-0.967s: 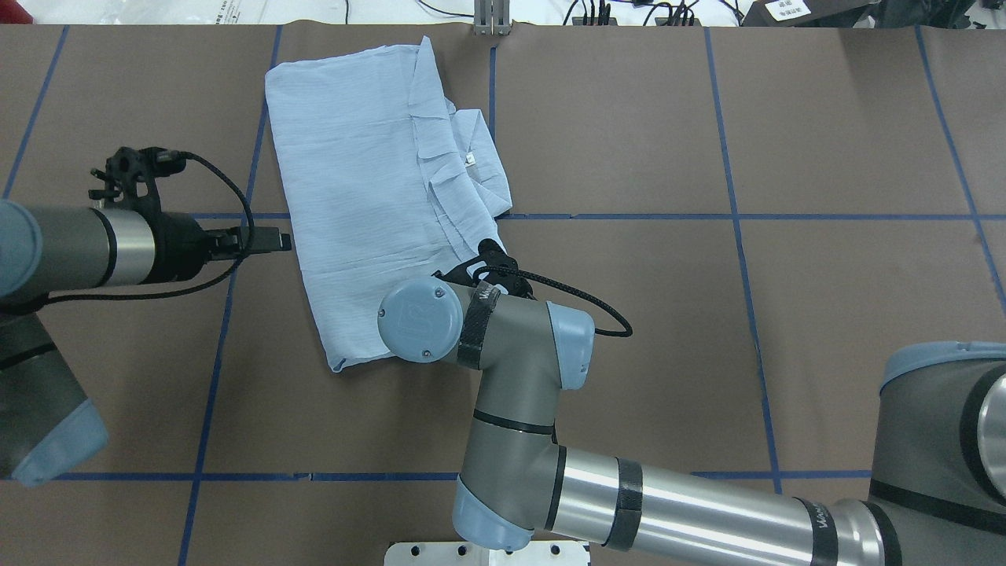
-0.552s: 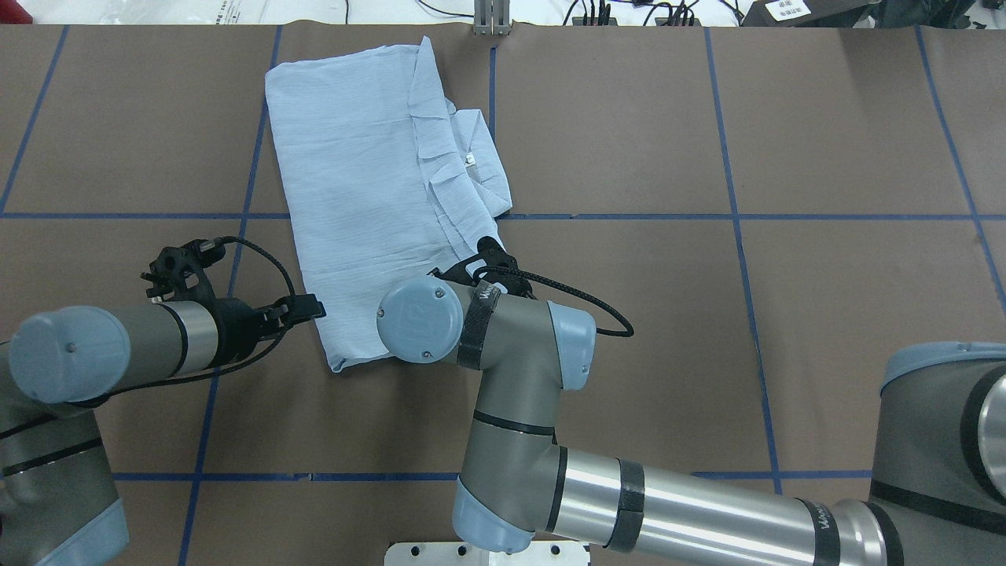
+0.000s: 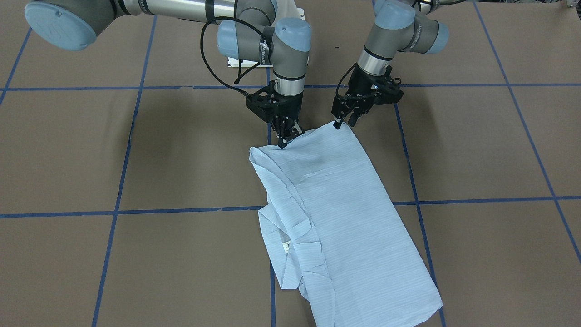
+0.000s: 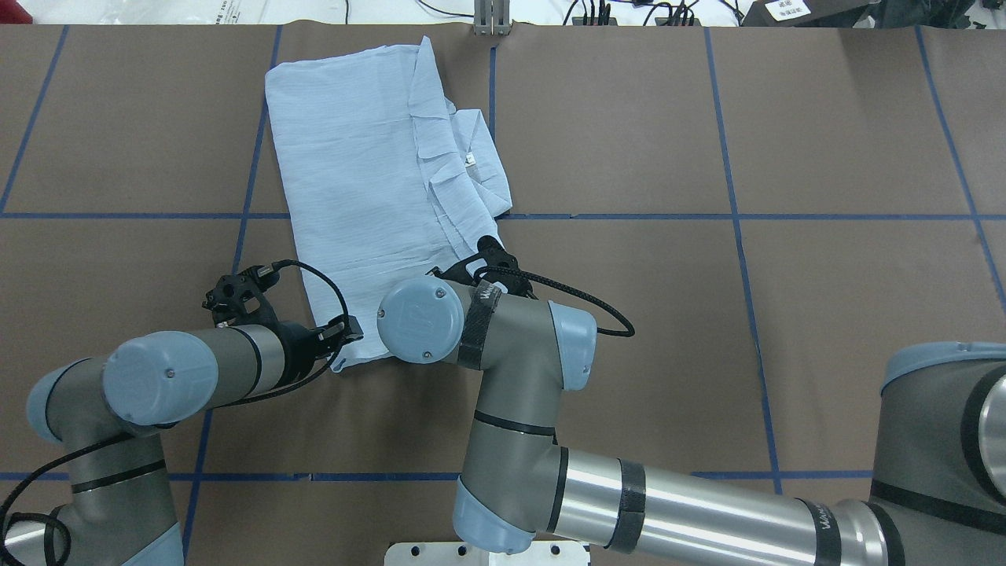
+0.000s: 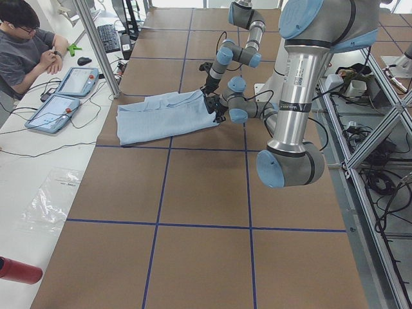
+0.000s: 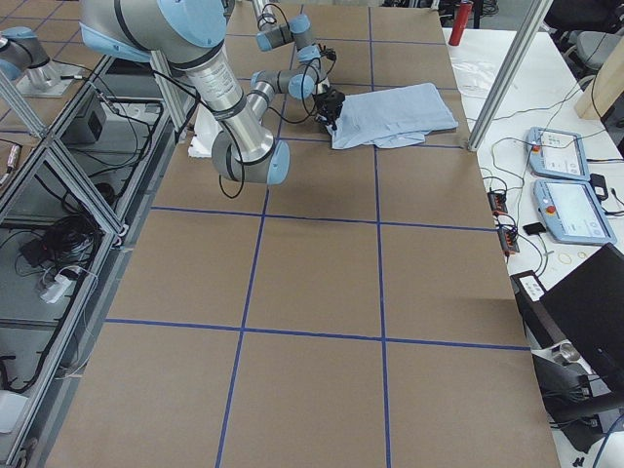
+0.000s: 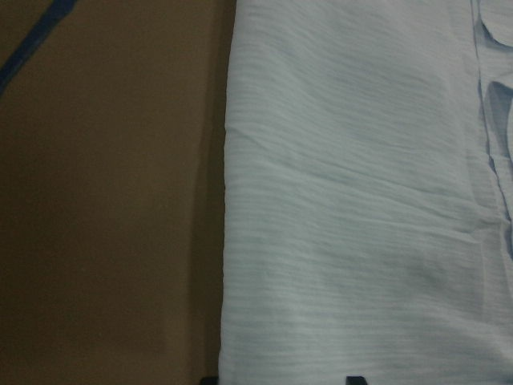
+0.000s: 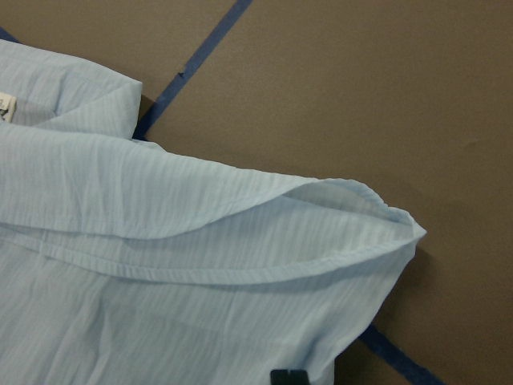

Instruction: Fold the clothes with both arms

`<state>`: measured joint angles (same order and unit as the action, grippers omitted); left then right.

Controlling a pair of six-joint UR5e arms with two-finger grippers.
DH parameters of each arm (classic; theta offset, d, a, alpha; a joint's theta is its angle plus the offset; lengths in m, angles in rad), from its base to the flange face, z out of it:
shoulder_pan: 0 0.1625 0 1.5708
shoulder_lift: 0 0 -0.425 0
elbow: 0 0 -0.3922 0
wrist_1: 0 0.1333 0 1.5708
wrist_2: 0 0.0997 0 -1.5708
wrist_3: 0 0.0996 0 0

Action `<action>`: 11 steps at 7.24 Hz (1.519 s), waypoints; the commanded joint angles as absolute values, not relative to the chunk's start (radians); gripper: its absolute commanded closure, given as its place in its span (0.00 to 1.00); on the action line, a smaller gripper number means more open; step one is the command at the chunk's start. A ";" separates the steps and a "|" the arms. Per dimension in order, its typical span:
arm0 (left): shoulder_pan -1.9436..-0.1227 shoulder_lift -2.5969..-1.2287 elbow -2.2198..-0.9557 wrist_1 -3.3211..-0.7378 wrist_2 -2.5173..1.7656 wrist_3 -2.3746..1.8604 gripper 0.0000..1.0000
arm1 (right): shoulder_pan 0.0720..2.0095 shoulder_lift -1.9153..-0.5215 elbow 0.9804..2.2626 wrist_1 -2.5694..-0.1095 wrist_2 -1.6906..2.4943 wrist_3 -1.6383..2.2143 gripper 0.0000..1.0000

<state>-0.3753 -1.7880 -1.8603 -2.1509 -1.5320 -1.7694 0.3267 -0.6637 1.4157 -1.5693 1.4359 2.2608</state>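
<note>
At the end of the shirt [image 4: 354, 157] nearest the robot, a pincer stands at each corner. The right pincer [image 3: 283, 138] is narrowed to a point on one corner and seems to pinch the cloth. The left pincer [image 3: 343, 123] is about half open just over the other corner, not yet gripping. From there the shirt lies flat on the desk [image 4: 786, 314], its long axis running away from the robot, with the collar [image 4: 471, 149] on the right pincer's side of the far half. Folding likely means carrying this near end toward the far one.
</note>
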 commanded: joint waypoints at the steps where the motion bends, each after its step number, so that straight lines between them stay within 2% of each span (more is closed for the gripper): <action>1: -0.373 -1.807 -1.824 -2.143 -1.532 -1.757 0.38 | 0.327 -0.666 1.416 -1.569 1.433 2.261 1.00; 7: -0.371 -1.807 -1.838 -2.063 -1.555 -1.648 0.33 | 0.327 -0.670 1.419 -1.569 1.433 2.261 1.00; 8: -0.371 -1.812 -1.838 -2.065 -1.554 -1.658 0.52 | 0.325 -0.670 1.419 -1.569 1.433 2.261 1.00; 9: -0.371 -1.813 -1.842 -2.066 -1.555 -1.660 1.00 | 0.325 -0.670 1.419 -1.569 1.433 2.261 1.00; 11: -0.371 -1.813 -1.856 -2.066 -1.554 -1.655 1.00 | 0.325 -0.679 1.434 -1.568 1.433 2.253 1.00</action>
<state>-0.3713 -1.8120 -1.8464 -2.0660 -1.5543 -1.6576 0.3253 -0.6727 1.4234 -1.5683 1.4327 2.2594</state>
